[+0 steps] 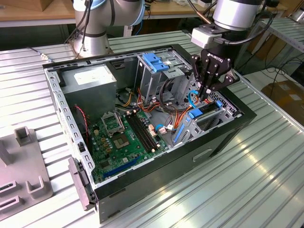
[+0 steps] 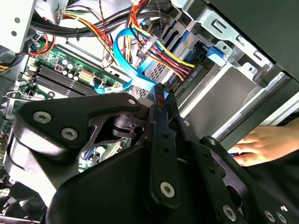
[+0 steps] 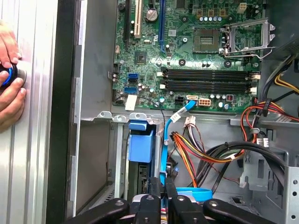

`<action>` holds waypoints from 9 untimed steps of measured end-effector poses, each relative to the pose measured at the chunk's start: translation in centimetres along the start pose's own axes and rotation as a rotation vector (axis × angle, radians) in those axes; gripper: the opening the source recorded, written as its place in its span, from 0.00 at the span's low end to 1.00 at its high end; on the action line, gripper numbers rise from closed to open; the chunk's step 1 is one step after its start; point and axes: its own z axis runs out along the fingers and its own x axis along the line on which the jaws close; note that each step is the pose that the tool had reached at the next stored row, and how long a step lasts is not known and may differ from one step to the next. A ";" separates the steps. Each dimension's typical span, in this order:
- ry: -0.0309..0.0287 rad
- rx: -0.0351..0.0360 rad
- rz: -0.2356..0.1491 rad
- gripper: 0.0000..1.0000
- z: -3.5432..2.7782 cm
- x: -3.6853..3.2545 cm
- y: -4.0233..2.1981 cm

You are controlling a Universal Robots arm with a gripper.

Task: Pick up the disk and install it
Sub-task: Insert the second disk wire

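Open desktop PC case [image 1: 228,133] lies on its side on a slatted metal table [image 1: 256,180]. Inside it:
- Green motherboard [image 1: 121,140] on the case floor, with the empty CPU socket [image 3: 208,39] and RAM slots [image 3: 205,79] visible.
- Grey power supply [image 1: 90,81] in the far corner, toward the exterior view's left.
- Upright metal drive cage [image 1: 159,71] with a blue plastic top, beside the gripper.

Black multi-finger gripper [image 1: 205,95] reaches down into the case at its front end, on the exterior view's right. Fingers are drawn together with almost no gap. In the first wrist view the light blue data cable [image 3: 164,140] runs from the motherboard straight between the gripper's [image 3: 162,193] tips and looks pinched there. In the second wrist view the gripper [image 2: 163,95] has the same blue cable [image 2: 124,60] looping just past its tip, among the bundle of red, yellow and orange power wires [image 2: 163,51].

The disk [image 1: 202,115] is not in the gripper. It sits low in the bay at the front of the case, just below and beside the fingertips. Its blue carrier tab faces the motherboard. In the first wrist view the disk [image 3: 140,144] shows as a blue tab with a grey body behind it, just beside the blue cable.

A person's hand [image 3: 9,86] rests on the table outside the case wall, holding a small round blue-ringed object [image 3: 7,74]. The hand [image 2: 261,144] also shows in the second wrist view. A grey fixture plate [image 1: 21,166] lies on the table at the exterior view's left, well apart from the case.
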 end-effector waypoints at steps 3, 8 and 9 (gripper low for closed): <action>-0.0264 0.0021 0.000 0.16 0.03 0.13 0.01; -0.0479 0.0187 0.001 0.16 0.18 0.86 0.28; -0.0484 0.0280 0.002 0.16 0.21 0.93 0.48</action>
